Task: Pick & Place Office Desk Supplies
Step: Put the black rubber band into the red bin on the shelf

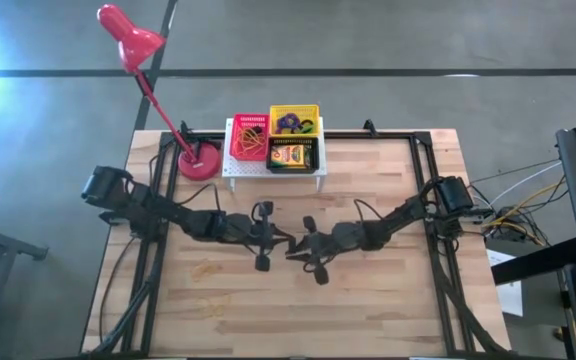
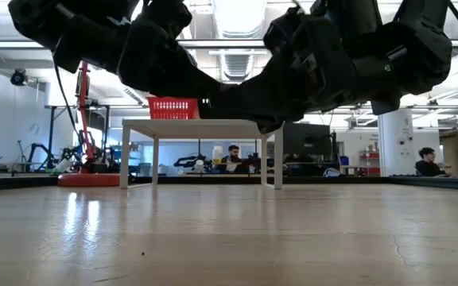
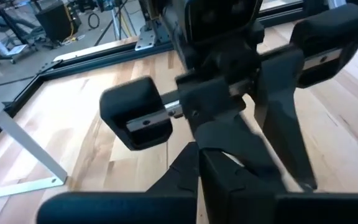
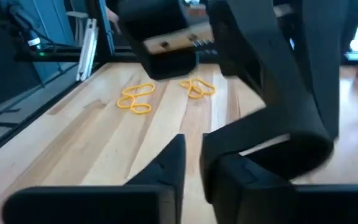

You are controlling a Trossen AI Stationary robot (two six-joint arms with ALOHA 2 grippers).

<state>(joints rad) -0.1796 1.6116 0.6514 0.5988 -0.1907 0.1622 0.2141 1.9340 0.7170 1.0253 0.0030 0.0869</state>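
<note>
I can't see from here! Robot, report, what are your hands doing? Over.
Left hand shut, right hand nearly shut, tips meeting mid-table, nothing visibly held. Rubber bands loose on the wood. Crayon box on the white rack. Nothing in the way.

Two small clusters of thin yellow-orange rubber bands are seen lying flat on the bare wooden tabletop, near each other but apart. A yellow-and-green crayon box is held in the rack's front compartment, with purple and green elastic loops behind it in a yellow basket.
</note>
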